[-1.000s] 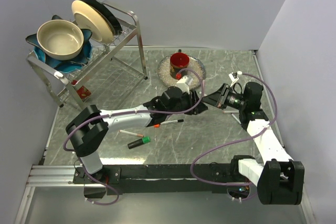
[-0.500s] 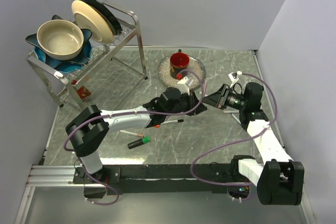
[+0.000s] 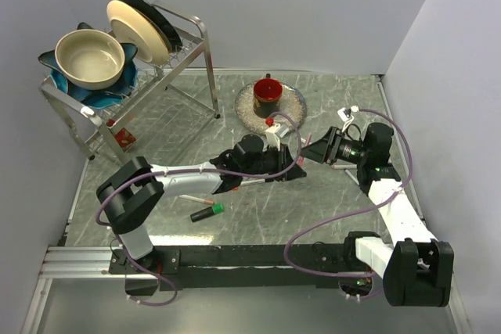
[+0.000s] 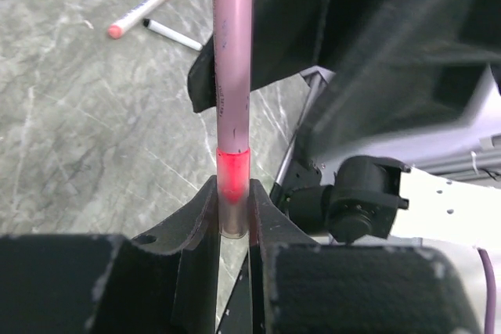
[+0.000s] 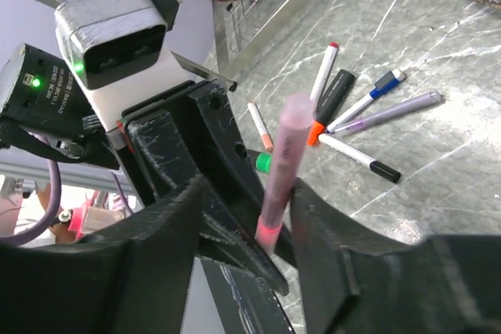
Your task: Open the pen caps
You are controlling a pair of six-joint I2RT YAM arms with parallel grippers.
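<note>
Meeting over the middle of the tabletop [image 3: 258,217]: two arms, one pen between them.

Item 1. Left tool [image 4: 233,218], clamped tight on the lower end of a pale lilac pen [image 4: 233,76]. A red band [image 4: 233,174] glows on the barrel just above the fingers.

Item 2. Right tool [image 5: 250,193], fingers about half open on either side of the same pen, farther along it. They do not grip the barrel; whether a cap sits on this pen cannot be told.

Item 3. Loose pens lying flat on the tabletop beside the left arm, fanned close together, with caps on:
- orange cap [image 5: 313,132] on a black marker
- red cap [image 5: 333,46] on a white pen
- blue cap [image 5: 389,80] on a white pen
- black cap [image 5: 385,171] on a white pen
- green cap [image 5: 264,163], its barrel hidden behind the tools

Item 4. Red cup [image 3: 268,90] on a speckled plate [image 3: 244,107], behind the tools. Dish rack [image 3: 211,76] with a bowl and plates, far left.
</note>
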